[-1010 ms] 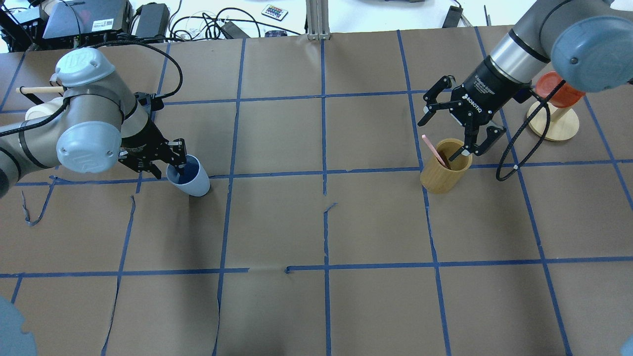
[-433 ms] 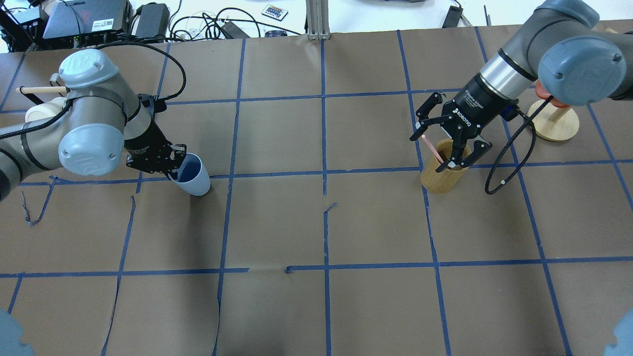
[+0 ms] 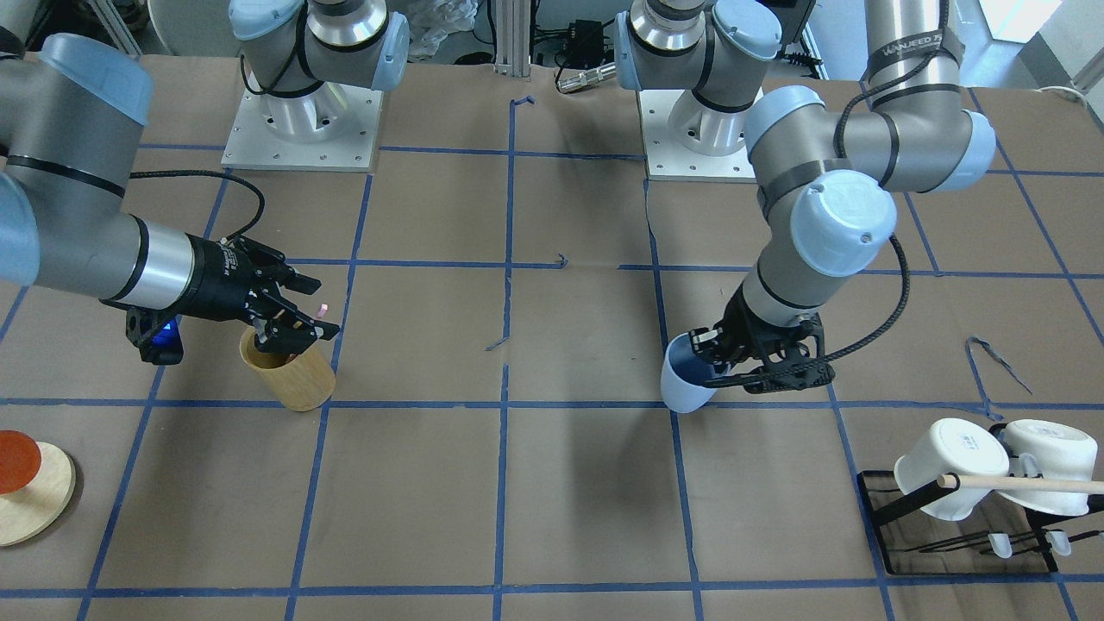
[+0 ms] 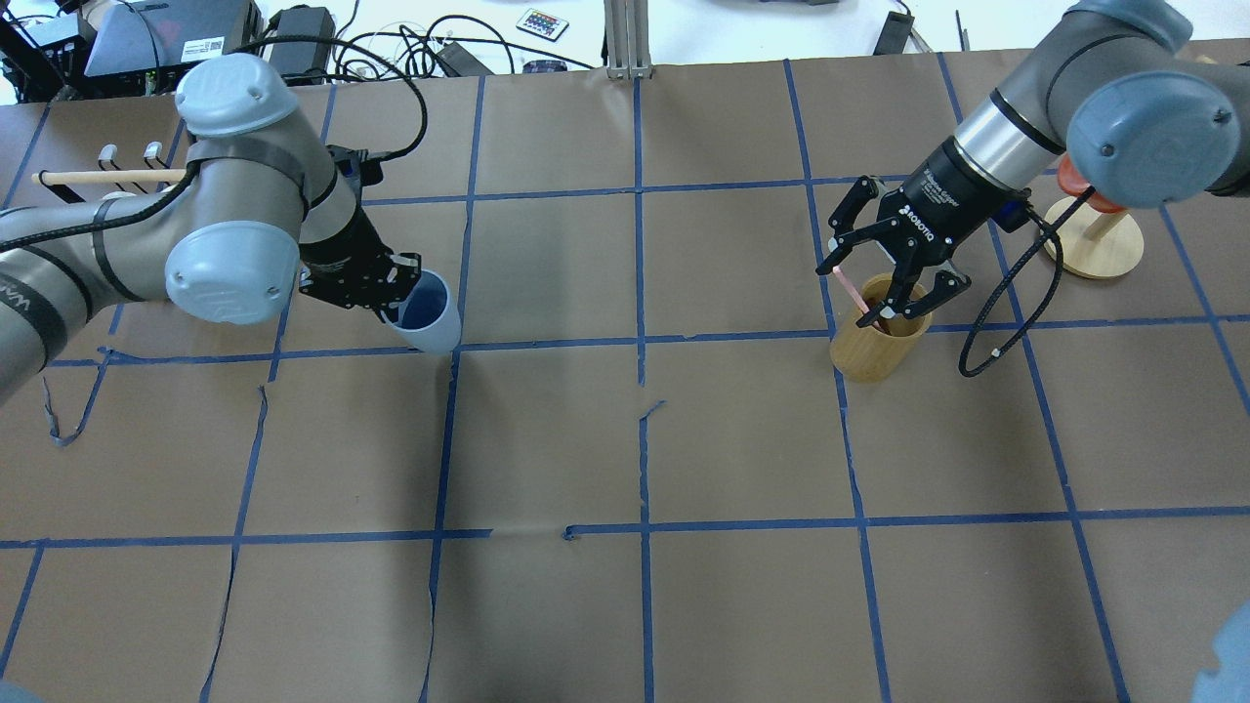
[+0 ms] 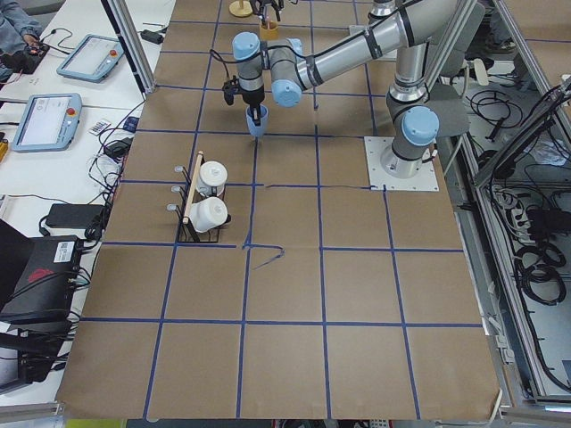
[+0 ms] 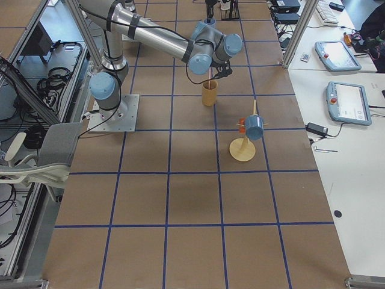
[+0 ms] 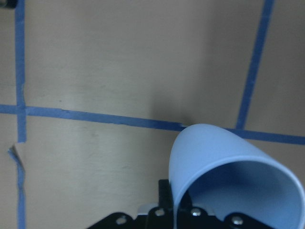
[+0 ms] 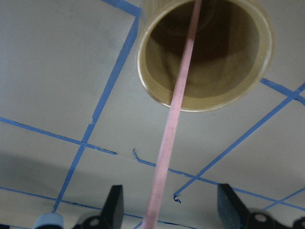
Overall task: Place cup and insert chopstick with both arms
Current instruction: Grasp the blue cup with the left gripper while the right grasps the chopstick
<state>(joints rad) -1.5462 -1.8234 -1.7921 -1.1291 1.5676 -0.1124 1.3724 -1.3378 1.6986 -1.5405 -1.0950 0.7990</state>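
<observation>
Overhead, the left gripper [image 4: 395, 293] is clamped on the rim of the light-blue cup [image 4: 430, 320], which tilts with its mouth toward the arm, left of centre. The left wrist view shows the cup's thin curved wall above the brown paper [image 7: 119, 57]. From the right wrist, the right gripper [image 8: 172, 206] stands spread, its pads [image 8: 114, 205] clear of the slim pink chopstick [image 8: 174, 119], which runs between them down into the bamboo cylinder [image 8: 250, 71].

Robotics lab: teach pendants [image 5: 45, 120], cable clutter [image 4: 410, 49], taped grid table [image 4: 742, 430].
</observation>
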